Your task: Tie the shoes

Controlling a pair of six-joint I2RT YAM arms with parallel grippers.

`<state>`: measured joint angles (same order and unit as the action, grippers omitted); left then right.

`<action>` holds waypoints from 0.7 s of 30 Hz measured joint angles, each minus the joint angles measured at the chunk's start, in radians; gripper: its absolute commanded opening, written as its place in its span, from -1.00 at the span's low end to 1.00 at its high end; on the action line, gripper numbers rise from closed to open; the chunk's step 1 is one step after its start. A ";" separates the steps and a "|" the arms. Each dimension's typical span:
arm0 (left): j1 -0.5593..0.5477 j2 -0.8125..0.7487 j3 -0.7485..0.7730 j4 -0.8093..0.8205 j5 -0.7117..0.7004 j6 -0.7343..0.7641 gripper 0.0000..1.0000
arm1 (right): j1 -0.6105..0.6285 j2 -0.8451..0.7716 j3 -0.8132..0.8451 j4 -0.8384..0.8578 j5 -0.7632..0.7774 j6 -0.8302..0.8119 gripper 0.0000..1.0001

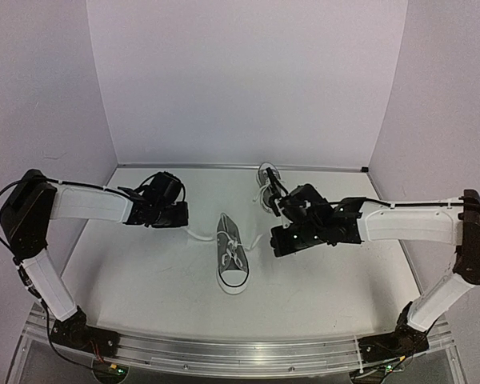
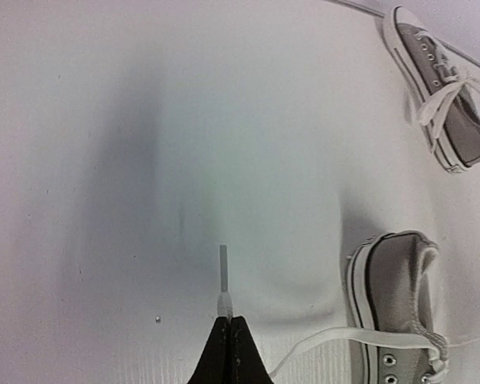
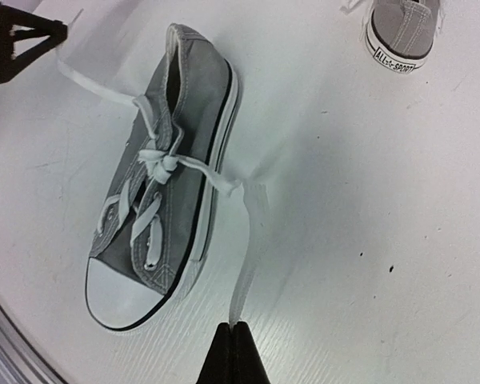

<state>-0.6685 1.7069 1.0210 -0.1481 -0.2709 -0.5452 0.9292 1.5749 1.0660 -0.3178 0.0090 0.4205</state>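
Note:
Two grey shoes with white laces lie on the white table. The near shoe (image 1: 232,260) (image 3: 176,160) (image 2: 400,296) is at the centre, toe toward the arms, with a single knot in its laces. Its left lace end (image 2: 224,300) is pinched in my left gripper (image 2: 229,320) (image 1: 184,214), which is shut, the plastic tip (image 2: 222,268) poking out past the jaws. My right gripper (image 3: 240,324) (image 1: 276,240) is shut on the right lace end (image 3: 244,256), pulled out to the shoe's right. The far shoe (image 1: 268,178) (image 2: 442,88) (image 3: 400,28) lies behind, partly hidden by the right arm.
White walls (image 1: 248,80) enclose the table at the back and both sides. A metal rail (image 1: 240,352) with both arm bases runs along the near edge. My left gripper's black fingers (image 3: 16,40) show at the top left of the right wrist view.

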 measured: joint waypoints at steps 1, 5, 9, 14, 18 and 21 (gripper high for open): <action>0.000 -0.017 -0.007 0.015 0.014 0.012 -1.00 | -0.009 0.017 0.003 0.008 -0.003 -0.011 -1.00; 0.000 -0.033 -0.017 0.068 0.066 0.046 -1.00 | -0.017 0.140 0.015 0.020 -0.035 -0.042 -1.00; 0.000 -0.034 -0.034 0.099 0.108 0.061 -1.00 | -0.016 0.270 0.027 0.050 -0.104 -0.054 -1.00; 0.000 -0.036 -0.049 0.109 0.138 0.078 -1.00 | -0.012 0.325 0.028 0.091 -0.194 -0.053 -1.00; 0.000 -0.044 -0.069 0.138 0.153 0.084 -1.00 | 0.006 0.325 0.049 0.130 -0.252 -0.048 -1.00; 0.000 -0.048 -0.080 0.155 0.165 0.088 -1.00 | 0.019 0.325 0.061 0.151 -0.291 -0.045 -1.00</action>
<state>-0.6685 1.6594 0.9411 0.0072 -0.1058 -0.4571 0.9483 1.8999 1.1273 -0.1667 -0.2822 0.3754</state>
